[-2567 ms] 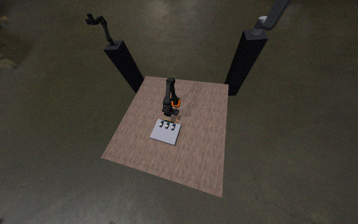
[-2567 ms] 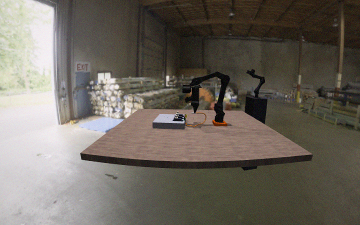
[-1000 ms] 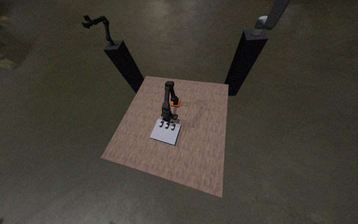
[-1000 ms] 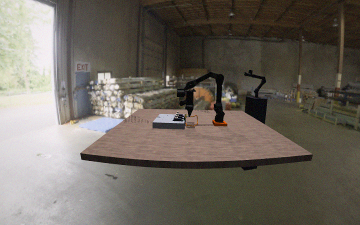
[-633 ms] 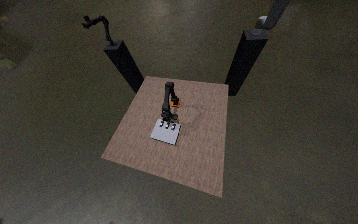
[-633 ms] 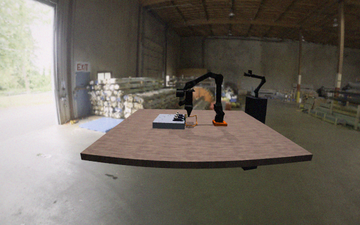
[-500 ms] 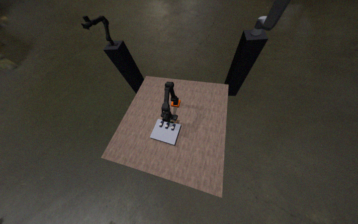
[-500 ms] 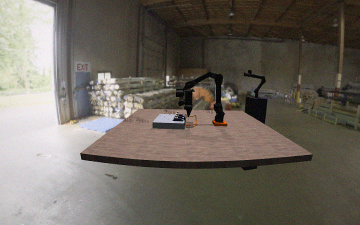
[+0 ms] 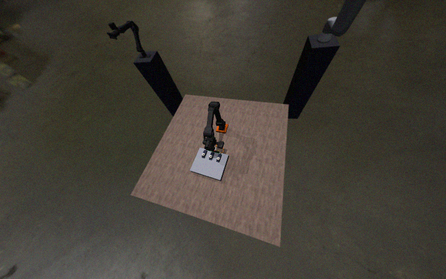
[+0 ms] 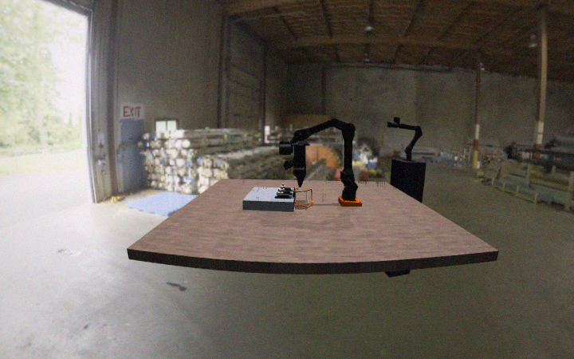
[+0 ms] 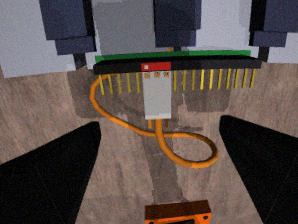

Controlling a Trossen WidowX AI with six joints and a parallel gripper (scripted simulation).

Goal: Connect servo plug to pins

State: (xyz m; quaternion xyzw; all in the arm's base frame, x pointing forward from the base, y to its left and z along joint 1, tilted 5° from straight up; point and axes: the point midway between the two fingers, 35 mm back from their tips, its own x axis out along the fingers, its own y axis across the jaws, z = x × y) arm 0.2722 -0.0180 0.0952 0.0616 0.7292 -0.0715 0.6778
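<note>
The white plug sits square to the pin row in the wrist view, its front end just below the red band, which has a white dot at its left end. The pins at the band are covered by the plug; the other pins stand in a straight row. The orange lead loops from the plug's rear. My gripper is open, its fingers wide apart on both sides of the plug's rear, touching nothing. The grey holder carries three servos.
The orange base of my arm stands behind the gripper and also shows at the bottom of the wrist view. The lead's loop lies between the fingers. Dark servo bodies stand on the holder beyond the pin row.
</note>
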